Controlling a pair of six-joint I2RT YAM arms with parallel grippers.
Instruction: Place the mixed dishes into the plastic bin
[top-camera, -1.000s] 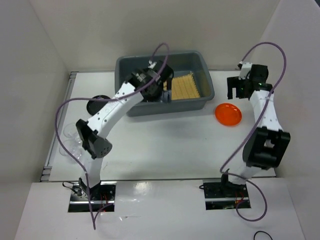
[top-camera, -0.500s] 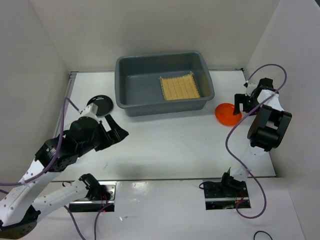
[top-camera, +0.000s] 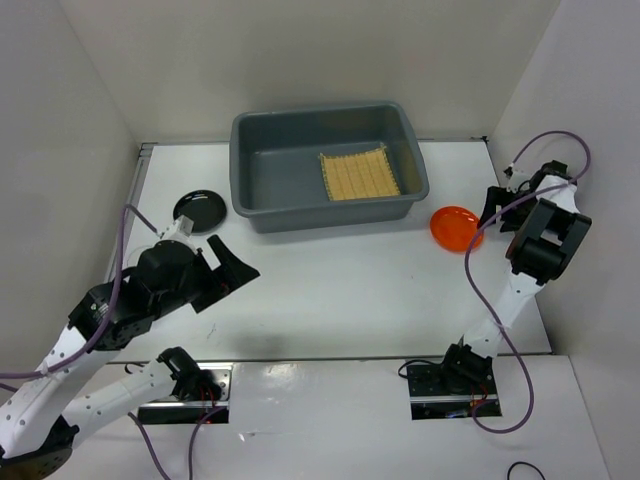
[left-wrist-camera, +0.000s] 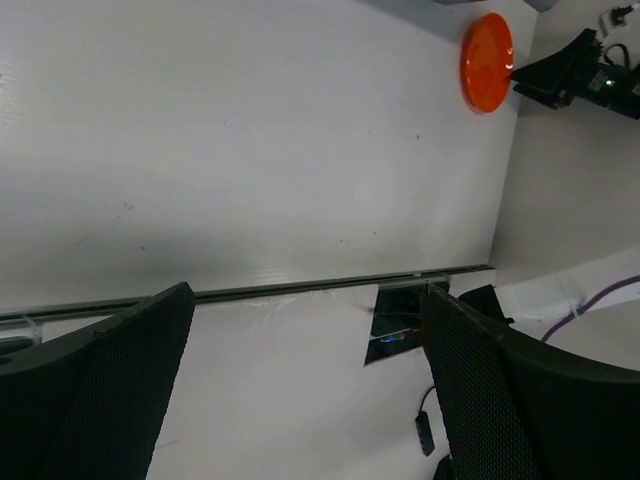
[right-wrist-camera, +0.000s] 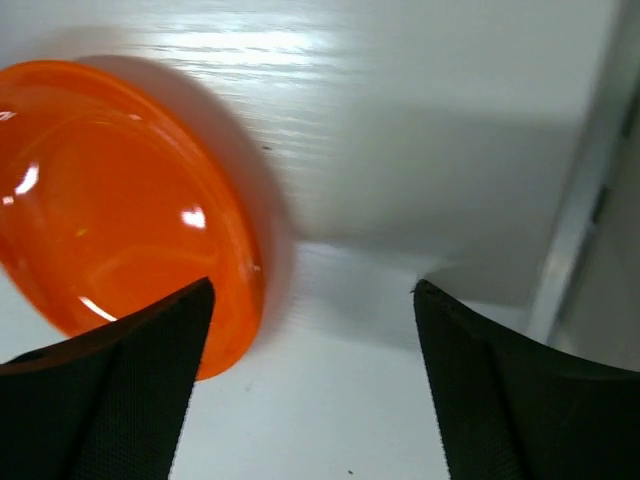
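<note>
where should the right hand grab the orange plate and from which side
Take the orange plate by its thin rim, on the edge nearest the right hand, coming in low from that side. The plate lies flat on the table and is shallow and wide, so the rim is probably the only part that fits in the open hand.
</note>
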